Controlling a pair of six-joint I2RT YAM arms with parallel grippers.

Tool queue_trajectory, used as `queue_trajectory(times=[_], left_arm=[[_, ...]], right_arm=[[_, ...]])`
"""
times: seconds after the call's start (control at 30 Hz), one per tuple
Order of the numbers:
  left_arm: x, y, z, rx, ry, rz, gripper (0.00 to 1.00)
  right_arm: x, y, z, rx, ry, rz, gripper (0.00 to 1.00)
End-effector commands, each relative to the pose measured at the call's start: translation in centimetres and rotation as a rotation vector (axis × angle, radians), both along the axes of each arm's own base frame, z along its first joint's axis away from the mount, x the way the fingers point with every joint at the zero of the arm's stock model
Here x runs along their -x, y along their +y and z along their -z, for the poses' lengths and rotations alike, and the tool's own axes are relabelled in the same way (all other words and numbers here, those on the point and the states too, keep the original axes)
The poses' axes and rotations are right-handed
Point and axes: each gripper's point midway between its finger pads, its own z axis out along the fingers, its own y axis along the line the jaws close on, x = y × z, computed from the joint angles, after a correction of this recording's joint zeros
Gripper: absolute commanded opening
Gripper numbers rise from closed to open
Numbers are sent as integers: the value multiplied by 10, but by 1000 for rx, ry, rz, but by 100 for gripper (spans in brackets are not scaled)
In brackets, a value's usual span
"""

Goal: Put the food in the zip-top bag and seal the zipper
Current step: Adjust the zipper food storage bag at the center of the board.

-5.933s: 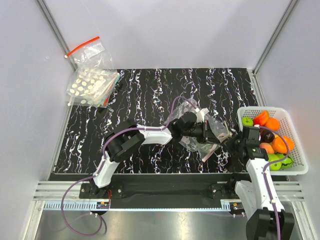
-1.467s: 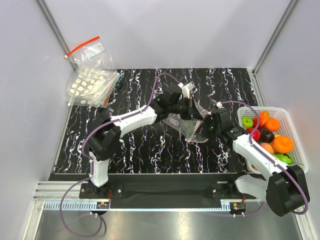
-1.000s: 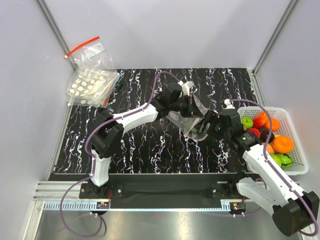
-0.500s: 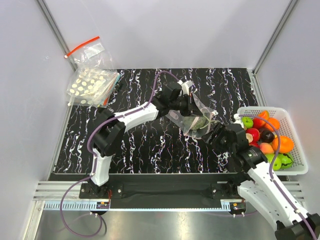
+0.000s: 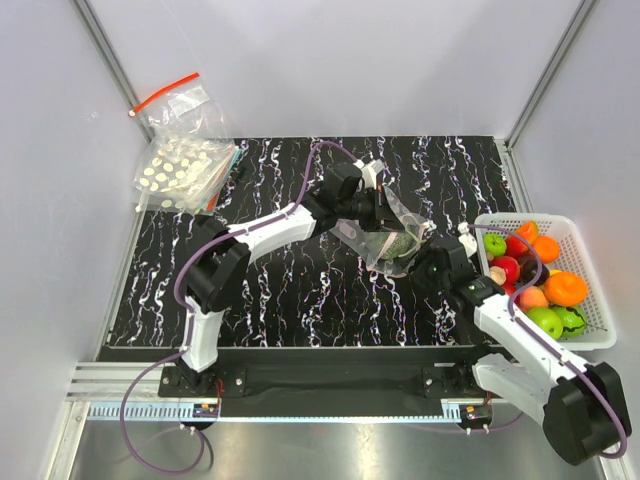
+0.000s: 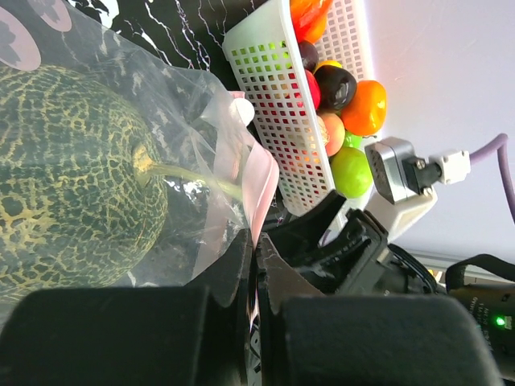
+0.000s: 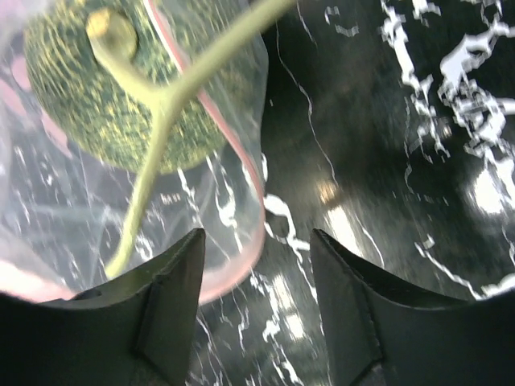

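The zip-top bag (image 5: 392, 240) hangs just above the black marbled mat at centre right, clear and crinkly. The dark green netted food (image 5: 398, 245) sits inside it, its pale stem pointing toward the mouth (image 7: 121, 88). My left gripper (image 5: 390, 215) is shut on the bag's pinkish edge (image 6: 261, 189), its jaws pressed together on the film (image 6: 256, 251). My right gripper (image 7: 257, 277) stands open just below and right of the bag (image 5: 428, 262). The pinkish zipper (image 7: 241, 153) curves in front of its left finger, and nothing lies between the fingers.
A white basket (image 5: 592, 262) of round orange, red and green fruits stands at the right edge, close behind my right arm. A stack of white-dotted bags (image 5: 185, 172) and a clear bag with a red strip (image 5: 175, 100) lie at the back left.
The green food has gone into the bag. My right gripper has drawn back from the bag's mouth toward the lower right with narrower jaws. The left gripper keeps its hold on the bag.
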Motion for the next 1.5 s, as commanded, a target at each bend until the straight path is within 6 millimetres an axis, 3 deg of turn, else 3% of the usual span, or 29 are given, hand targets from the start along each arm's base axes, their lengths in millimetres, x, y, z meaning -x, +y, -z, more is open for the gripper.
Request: queue_trajectory(times=[0.0,0.07,0.17,0.2,0.23,0.37,0.43,0.47,0.53,0.57,0.6,0.63,0.67,0.7,0.73,0.77,0.93,1.1,1.17,1.23,1.27,1.33,1.37,1.47], left_arm=[[-1,-1,-42,90,-73,20,4],[0,-2,-42,92,-73,21,4],[-1,0,-45,96,-73,22,4],[0,0,-48,101,-77,23,4],[0,1,-48,101,-76,24,4],[-4,10,-57,92,-89,12,4],[-8,15,-73,100,-131,5,4],[-8,21,-71,69,-111,0,4],[-13,27,-96,68,-175,-13,4],[-11,31,-96,33,-163,-15,4],[-14,33,-115,34,-221,-13,4],[-17,36,-123,16,-246,-33,4],[-13,42,-123,-22,-232,-33,4],[-16,46,-142,-24,-291,-51,4],[-14,53,-142,-54,-290,-60,4],[-14,57,-151,-65,-328,-65,4],[-14,91,-173,-165,-407,-149,4],[1,97,-205,-143,-459,-150,4],[7,99,-208,-172,-483,-148,5],[13,99,-211,-151,-490,-135,5],[14,100,-194,-174,-463,-126,5],[13,107,-191,-165,-468,-142,5],[13,109,-168,-192,-428,-143,5],[20,112,-163,-159,-420,-141,5]], right_arm=[[-28,0,-15,-15,-113,67,60],[-34,1,-13,-16,-118,78,54],[-39,-2,-10,3,-113,99,28],[-42,-2,-13,8,-119,101,8],[-40,-4,-13,19,-110,103,0],[-37,-15,-44,92,-118,95,0],[-40,-15,-84,112,-189,62,0],[-38,-17,-107,125,-201,53,0],[-30,-19,-123,178,-176,0,0],[-34,-17,-157,169,-224,-12,0],[-33,-16,-168,194,-230,-49,0],[-34,-10,-174,194,-214,-89,0],[-30,-10,-196,196,-226,-105,0],[-28,-7,-203,203,-228,-137,0],[-26,-8,-205,214,-214,-154,0],[-25,-8,-220,217,-240,-159,0],[-16,-17,-228,241,-258,-157,0],[-15,-5,-205,208,-223,-202,0],[-18,-2,-202,197,-217,-207,0],[-17,3,-211,176,-236,-228,0],[-17,4,-229,168,-274,-230,0],[-14,4,-244,171,-292,-244,0],[-13,2,-267,168,-339,-243,0],[-11,6,-283,155,-369,-268,0]])
